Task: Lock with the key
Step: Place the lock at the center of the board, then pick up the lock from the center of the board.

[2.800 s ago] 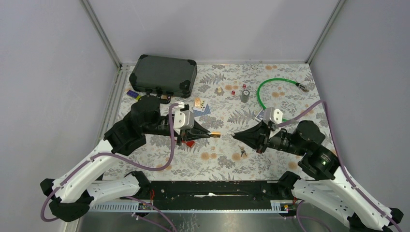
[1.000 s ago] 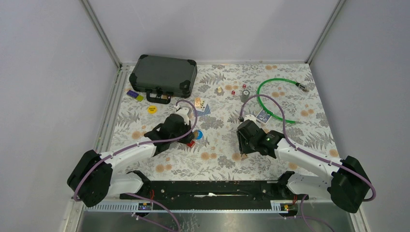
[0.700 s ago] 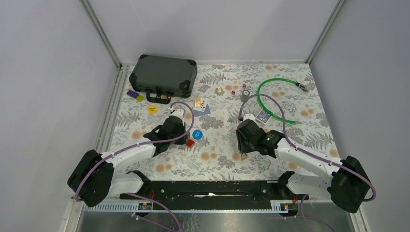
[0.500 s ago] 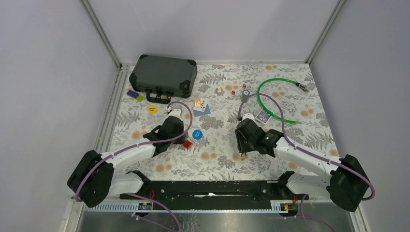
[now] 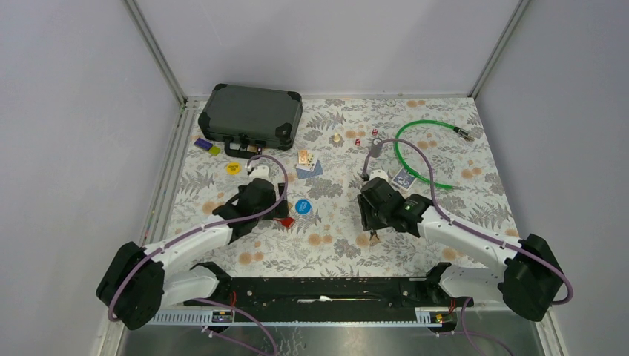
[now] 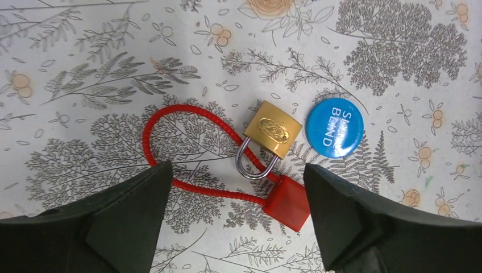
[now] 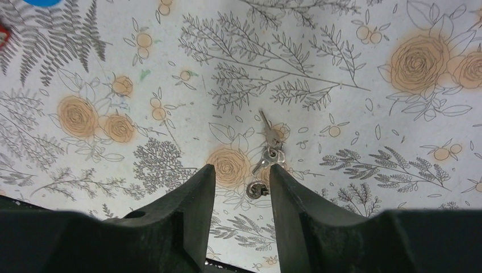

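Left fingers (image 6: pixel 113 227) opened, padlock (image 6: pixel 272 132) released, SMALL BLIND token (image 6: pixel 335 127)

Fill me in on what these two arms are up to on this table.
The job is locking a padlock with its key, and neither arm holds anything right now. The left gripper hangs wide open above the brass padlock, which lies on the table with a red cable loop under its shackle, beside a blue disc. The right gripper hovers over the keys, jaws apart. The keys are not yet picked up.
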